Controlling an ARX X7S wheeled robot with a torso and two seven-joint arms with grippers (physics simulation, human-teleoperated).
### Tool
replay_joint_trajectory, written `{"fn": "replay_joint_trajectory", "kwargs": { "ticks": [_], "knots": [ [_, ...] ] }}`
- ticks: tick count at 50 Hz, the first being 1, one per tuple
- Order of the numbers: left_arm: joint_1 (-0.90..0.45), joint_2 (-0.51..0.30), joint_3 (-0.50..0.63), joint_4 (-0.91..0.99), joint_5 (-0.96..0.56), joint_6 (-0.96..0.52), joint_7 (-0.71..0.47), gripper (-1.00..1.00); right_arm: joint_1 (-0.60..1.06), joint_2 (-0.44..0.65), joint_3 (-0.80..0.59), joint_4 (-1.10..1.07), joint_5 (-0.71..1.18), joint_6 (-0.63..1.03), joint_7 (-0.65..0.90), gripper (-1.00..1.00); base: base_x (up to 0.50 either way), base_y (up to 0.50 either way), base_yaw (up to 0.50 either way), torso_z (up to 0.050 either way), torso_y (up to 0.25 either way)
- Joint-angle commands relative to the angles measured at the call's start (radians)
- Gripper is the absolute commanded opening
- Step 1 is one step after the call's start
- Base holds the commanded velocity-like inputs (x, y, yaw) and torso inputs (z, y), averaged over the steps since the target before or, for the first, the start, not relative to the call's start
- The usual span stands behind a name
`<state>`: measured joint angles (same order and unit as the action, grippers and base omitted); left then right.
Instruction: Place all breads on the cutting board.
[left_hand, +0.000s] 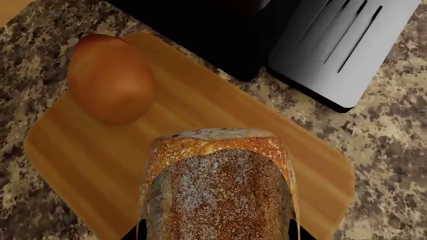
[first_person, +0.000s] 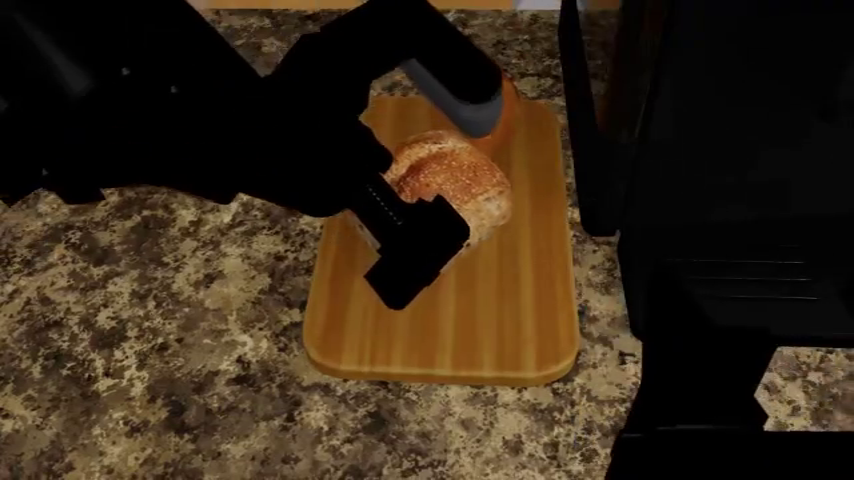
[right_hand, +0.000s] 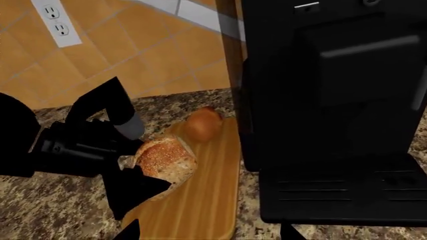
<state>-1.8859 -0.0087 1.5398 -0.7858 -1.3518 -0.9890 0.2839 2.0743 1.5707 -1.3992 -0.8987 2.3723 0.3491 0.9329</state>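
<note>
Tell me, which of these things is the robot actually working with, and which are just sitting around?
Part of the job: seeded loaf in the left gripper, golden roll, cutting board.

Just there: black machine, wall outlet, granite counter.

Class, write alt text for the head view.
The left gripper holds a seeded loaf over a wooden cutting board on a speckled granite counter. A black appliance stands beside the board.

The black left arm reaches forward across the head view, its gripper (first_person: 434, 215) pointing down, black fingers (first_person: 414, 262) clamped on either side of a speckled loaf. The right gripper is barely visible; its state seems impossible to judge.
</note>
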Motion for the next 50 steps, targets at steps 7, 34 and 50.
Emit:
{"fn": "replay_joint_trajectory", "kwargs": {
  "ticks": [7, 34, 50],
  "knots": [
    [0.003, 0.009, 0.011, -0.034, -0.023, 0.022, -0.036, 1.00, -0.032, 0.000, 0.002, -0.020, -0.018, -0.032, -0.003, 1.00, 0.00, 0.00, 0.00, 0.000, 0.000],
    [-0.117, -0.588, -0.379, 0.691, -0.538, 0.069, -0.681, 1.00, -0.001, 0.000, 0.078, 0.085, 0.008, 0.099, -0.074, 1.00, 0.00, 0.00, 0.00, 0.000, 0.000],
    [0.023, -0.980, -0.513, 1.167, -0.623, 0.259, -0.941, 1.00, -0.087, 0.000, 0.017, 0.069, -0.119, -0.005, -0.152, 1.00, 0.00, 0.00, 0.00, 0.000, 0.000]
  ]
}}
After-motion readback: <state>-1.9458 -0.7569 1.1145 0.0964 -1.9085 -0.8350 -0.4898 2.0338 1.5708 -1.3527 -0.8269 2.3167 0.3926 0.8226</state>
